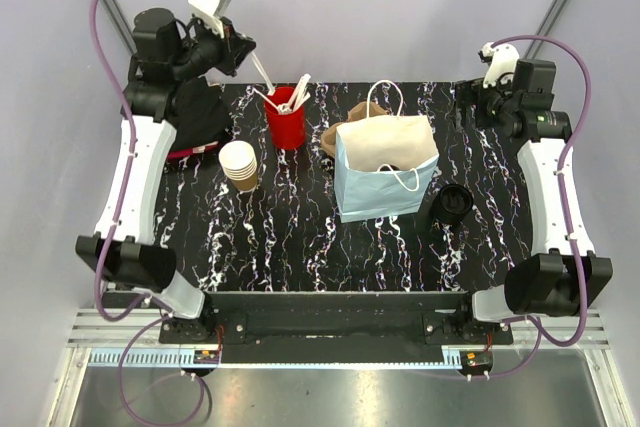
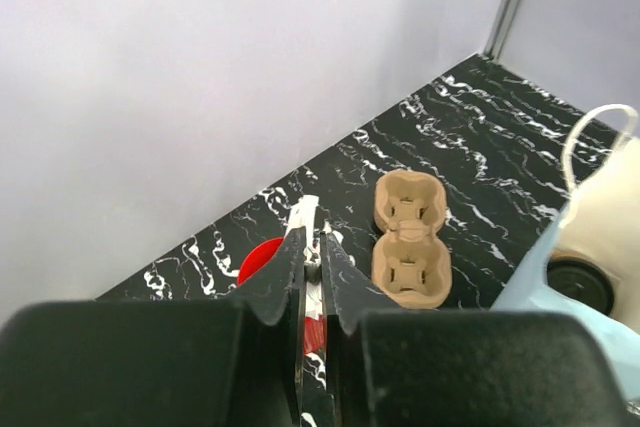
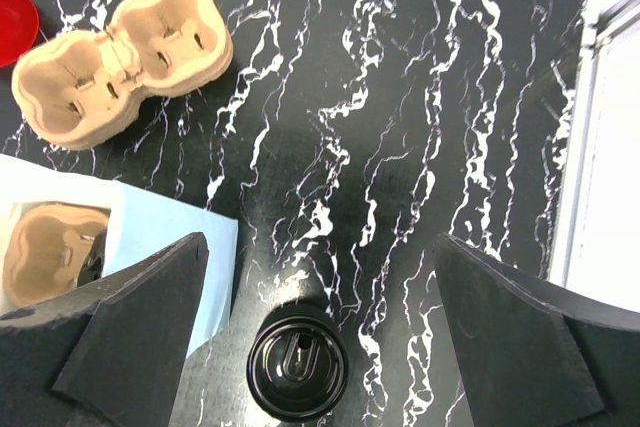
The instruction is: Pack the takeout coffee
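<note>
**kraftcup42:** What step is this? In the top view a stack of paper cups is sitting upright on the table (image 1: pixel 300 247), well to the left of the paper bag (image 1: pixel 385 187), and nothing is touching it. The left gripper (image 1: pixel 247 49) is hovering further back on that same side of the bag, over the red cup (image 1: pixel 285 125), pinching a white utensil (image 1: pixel 263 75).

**yam_watcher:** The left wrist view is showing the same thing. The jaws are squeezing together on a thin white handle, the red cup is sitting right below, and the cup carrier (image 2: pixel 408 239) is lying flat just behind the bag. The utensil's business end is hidden, so I can't say if it's a fork or a spoon.

In the right wrist view the right gripper (image 3: pixel 315 247) is hanging wide open and holding nothing, looking down at the table to the right of the bag. A black lid (image 3: pixel 297 367) is lying just beside the bag's right corner. Something tan is sitting inside the bag, maybe a second carrier.

**kraftcup42:** So the coffee is packed?

**yam_watcher:** Yep, I'm reading this as the utensil-picking step. Next it's probably carrying the utensil over and dropping it through the bag's mouth without snagging the handles. The coffee is already inside the bag.
</note>
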Controlling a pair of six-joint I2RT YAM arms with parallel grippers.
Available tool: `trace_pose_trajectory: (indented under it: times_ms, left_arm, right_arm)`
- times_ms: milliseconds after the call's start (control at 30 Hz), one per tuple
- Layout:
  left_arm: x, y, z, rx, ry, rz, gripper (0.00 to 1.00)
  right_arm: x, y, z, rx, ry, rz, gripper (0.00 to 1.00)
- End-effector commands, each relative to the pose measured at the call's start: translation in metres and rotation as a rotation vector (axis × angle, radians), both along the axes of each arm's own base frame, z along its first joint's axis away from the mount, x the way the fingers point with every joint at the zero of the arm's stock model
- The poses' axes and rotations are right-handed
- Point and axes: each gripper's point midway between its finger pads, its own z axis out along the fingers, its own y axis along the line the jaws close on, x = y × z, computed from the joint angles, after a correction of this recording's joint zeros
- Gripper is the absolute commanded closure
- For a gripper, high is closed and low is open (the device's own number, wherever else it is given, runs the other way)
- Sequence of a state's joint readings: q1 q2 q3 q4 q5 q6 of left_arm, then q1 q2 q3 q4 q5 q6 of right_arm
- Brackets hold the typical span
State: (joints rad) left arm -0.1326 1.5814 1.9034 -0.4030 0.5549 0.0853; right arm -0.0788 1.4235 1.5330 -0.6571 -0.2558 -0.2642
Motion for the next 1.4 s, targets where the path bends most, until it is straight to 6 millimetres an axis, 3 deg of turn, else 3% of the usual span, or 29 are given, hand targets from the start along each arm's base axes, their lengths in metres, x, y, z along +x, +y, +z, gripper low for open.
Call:
trace_pose_trajectory:
  times_ms: [0, 400, 667, 833, 1067, 1367]
  left_arm:
    - [-0.038, -0.008, 0.03, -0.015, -0.068, -0.058, 0.93]
    - [-0.104, -0.049, 0.062, -0.072, -0.087, -0.269, 0.94]
    - [-0.128, -0.081, 0.07, -0.116, -0.076, -0.383, 0.94]
    - [-0.132, -0.096, 0.066, -0.115, -0.055, -0.438, 0.95]
    - [-0.136, -0.11, 0.07, -0.116, -0.053, -0.477, 0.95]
    - [-0.119, -0.132, 0.051, -0.103, -0.012, -0.48, 0.96]
  right_arm:
    - [0.001, 0.0, 0.036, -0.003, -0.09, 0.003, 0.0]
    - [-0.012, -0.007, 0.028, -0.04, -0.079, -0.029, 0.0]
    - [-0.005, -0.01, 0.027, -0.039, -0.083, -0.048, 0.0]
    - [0.004, -0.007, 0.025, -0.005, -0.068, -0.047, 0.0]
    - [-0.003, -0.005, 0.022, -0.013, -0.067, -0.033, 0.0]
    - [-0.013, -0.003, 0.025, -0.023, -0.1, -0.017, 0.0]
